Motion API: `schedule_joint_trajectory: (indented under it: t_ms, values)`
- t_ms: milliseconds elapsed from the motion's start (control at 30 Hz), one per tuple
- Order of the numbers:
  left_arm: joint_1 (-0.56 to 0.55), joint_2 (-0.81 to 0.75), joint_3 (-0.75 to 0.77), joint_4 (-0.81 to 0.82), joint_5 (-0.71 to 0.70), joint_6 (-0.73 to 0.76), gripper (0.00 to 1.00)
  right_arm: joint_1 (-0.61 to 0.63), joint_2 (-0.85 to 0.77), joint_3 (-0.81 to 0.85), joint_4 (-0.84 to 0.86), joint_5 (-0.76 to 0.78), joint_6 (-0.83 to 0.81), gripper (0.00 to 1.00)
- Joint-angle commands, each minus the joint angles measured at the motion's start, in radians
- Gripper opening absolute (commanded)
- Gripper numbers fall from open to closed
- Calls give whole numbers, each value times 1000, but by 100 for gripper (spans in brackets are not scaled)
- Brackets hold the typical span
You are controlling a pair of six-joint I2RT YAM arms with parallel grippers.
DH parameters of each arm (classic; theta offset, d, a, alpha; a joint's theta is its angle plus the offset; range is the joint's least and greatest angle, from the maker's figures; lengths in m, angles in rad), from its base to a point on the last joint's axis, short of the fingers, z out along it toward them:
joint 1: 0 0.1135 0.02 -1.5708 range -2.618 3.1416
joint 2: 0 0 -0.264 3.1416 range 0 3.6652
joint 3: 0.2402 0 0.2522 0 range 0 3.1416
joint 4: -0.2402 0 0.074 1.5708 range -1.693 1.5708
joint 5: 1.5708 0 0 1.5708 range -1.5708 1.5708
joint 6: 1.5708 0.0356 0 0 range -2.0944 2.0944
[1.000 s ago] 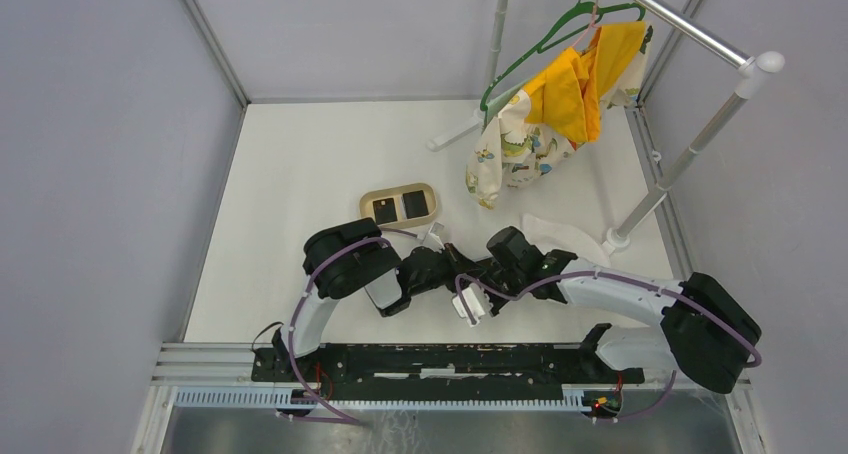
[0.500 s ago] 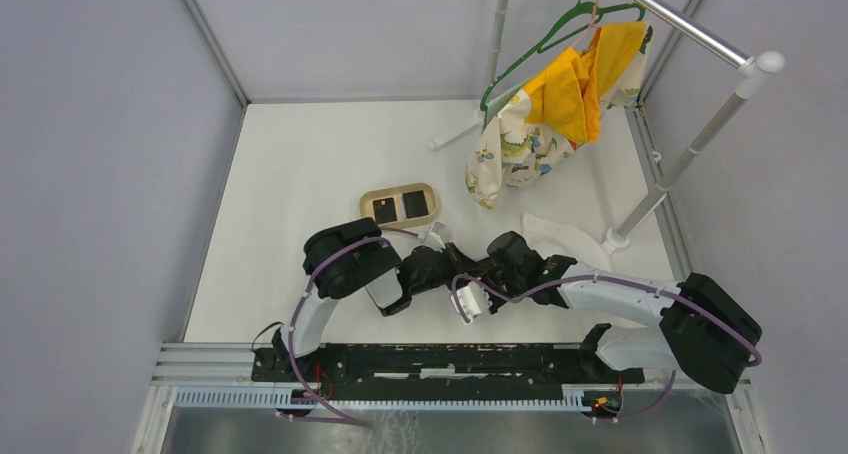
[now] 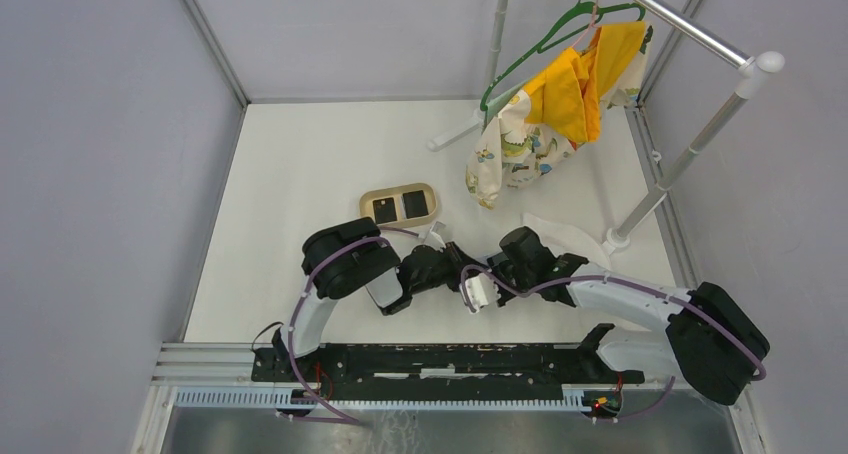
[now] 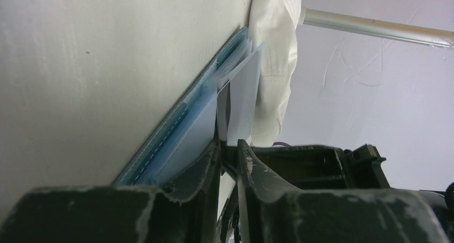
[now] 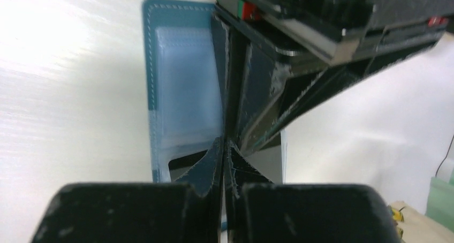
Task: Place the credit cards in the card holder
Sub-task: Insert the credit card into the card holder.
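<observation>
The blue card holder (image 5: 179, 88) lies open on the table, hidden under both wrists in the top view. A black credit card (image 5: 184, 167) shows through one of its clear pockets. My right gripper (image 5: 225, 141) is shut on a thin upright leaf of the card holder (image 4: 243, 90). Beside that leaf, a dark-edged credit card (image 4: 224, 106) stands in the holder. Its lower end sits between the fingers of my left gripper (image 4: 229, 142), whose jaws stand a narrow gap apart. Two more black credit cards (image 3: 385, 210) (image 3: 415, 203) lie in the tan tray (image 3: 400, 188).
A white cloth (image 3: 562, 236) lies just right of the grippers. A clothes rack (image 3: 690, 134) with a green hanger (image 3: 545, 39) and yellow and patterned garments (image 3: 555, 114) fills the back right. Grey walls close in the table on the left, back and right.
My left jaws have parted slightly around the card. The right wrist and forearm have shifted a little to the right. The left arm has stayed put.
</observation>
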Motion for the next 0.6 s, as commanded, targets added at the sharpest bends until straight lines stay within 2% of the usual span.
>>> schedule_joint_trajectory:
  t_ms: [0,133,233,367,567]
  values:
    - [9,-29,-13,-123,14,62,26,-43,-24,6,7,56,5,3]
    - [13,-74,-8,-183,5,95,28,-74,-42,12,-3,25,7,3]
    - [14,-120,1,-240,-4,137,29,-118,-73,27,-33,-79,9,4]
    - [13,-217,13,-358,-32,228,33,-203,-128,50,-72,-267,27,12]
    - [10,-441,25,-616,-132,445,35,-302,-126,87,-76,-371,142,22]
